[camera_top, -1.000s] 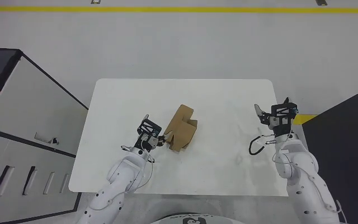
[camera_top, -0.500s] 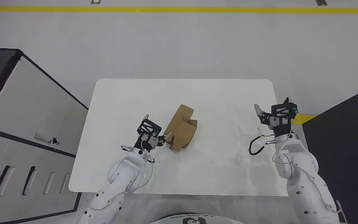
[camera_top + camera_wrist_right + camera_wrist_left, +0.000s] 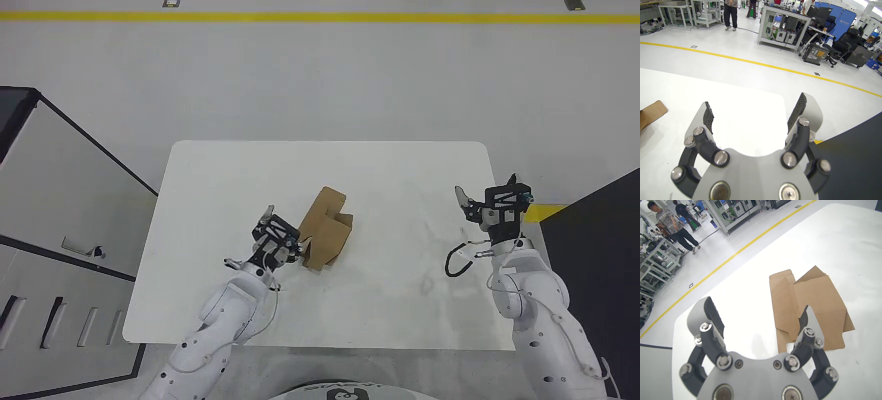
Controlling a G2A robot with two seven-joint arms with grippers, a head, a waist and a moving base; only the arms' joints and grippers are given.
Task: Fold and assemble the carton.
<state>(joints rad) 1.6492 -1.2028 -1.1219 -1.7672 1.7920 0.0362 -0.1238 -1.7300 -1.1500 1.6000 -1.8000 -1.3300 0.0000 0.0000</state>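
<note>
The left claw (image 3: 759, 311) is open, its two ribbed fingers (image 3: 712, 311) spread wide and holding nothing. It hangs low over the white surface (image 3: 829, 237). In the left wrist view one fingertip overlaps the near edge of the carton (image 3: 806, 298), while the other stands over bare surface well to the side of it. Whether the overlapping fingertip touches the cardboard I cannot tell. From above, the left claw (image 3: 280, 240) sits just beside the carton (image 3: 325, 228), at the corner of it nearest the robot. The carton is brown cardboard, only partly folded. It lies on the surface (image 3: 400, 170) ahead of this claw, with loose flaps sticking out at the end next to the claw and at the far end. Beyond the carton, away from the left claw, the surface runs to its far edge, and a yellow line (image 3: 320, 16) crosses the floor past it. The right claw (image 3: 755, 106) is also open and holds nothing. It hovers over the surface (image 3: 734, 94) near a rounded corner. From above, the right claw (image 3: 488, 192) is at the edge of the surface, well apart from the carton. In the right wrist view only a flap tip of the carton (image 3: 651, 111) shows far off to its side. A black cable (image 3: 458, 262) loops beside that arm, behind the claw.
</note>
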